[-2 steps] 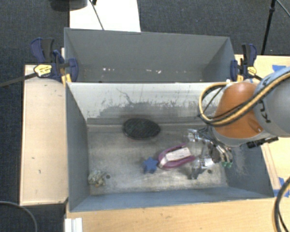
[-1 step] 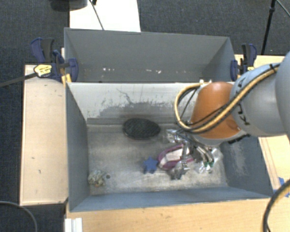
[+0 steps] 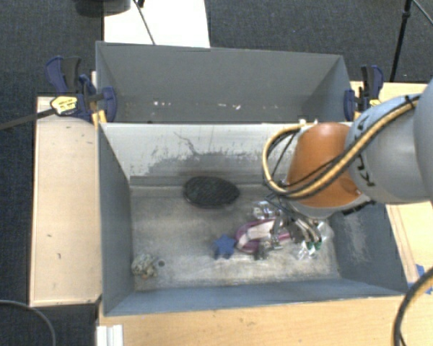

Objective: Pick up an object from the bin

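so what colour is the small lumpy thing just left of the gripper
Blue. The small lumpy thing shows best in the camera view.

In the bin [image 3: 115, 215] a pad [image 3: 211, 192] lies behind a block [image 3: 225, 246]; a lump [image 3: 146, 266] sits front-left

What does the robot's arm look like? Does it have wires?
It is a round, silvery-grey arm with dark letters on it. Near its end sits an orange dome. Yes, yellow and black cables loop round that dome. The gripper below is small, metal and silvery.
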`<move>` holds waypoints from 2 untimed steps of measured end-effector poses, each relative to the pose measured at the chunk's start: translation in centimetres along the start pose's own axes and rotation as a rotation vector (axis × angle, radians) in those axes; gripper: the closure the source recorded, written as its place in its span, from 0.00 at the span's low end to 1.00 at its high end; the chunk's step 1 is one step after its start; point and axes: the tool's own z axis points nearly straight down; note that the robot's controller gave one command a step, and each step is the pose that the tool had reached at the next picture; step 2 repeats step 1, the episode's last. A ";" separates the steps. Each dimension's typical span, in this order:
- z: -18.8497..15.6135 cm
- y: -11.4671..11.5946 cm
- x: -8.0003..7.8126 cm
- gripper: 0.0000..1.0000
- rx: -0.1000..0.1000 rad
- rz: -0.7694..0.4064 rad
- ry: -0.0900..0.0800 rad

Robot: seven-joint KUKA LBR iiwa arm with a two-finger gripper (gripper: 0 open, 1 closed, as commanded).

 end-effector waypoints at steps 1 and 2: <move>-13.0 1.3 -1.5 1.00 0.001 -0.159 -0.011; -13.0 1.3 -1.5 1.00 0.001 -0.159 -0.011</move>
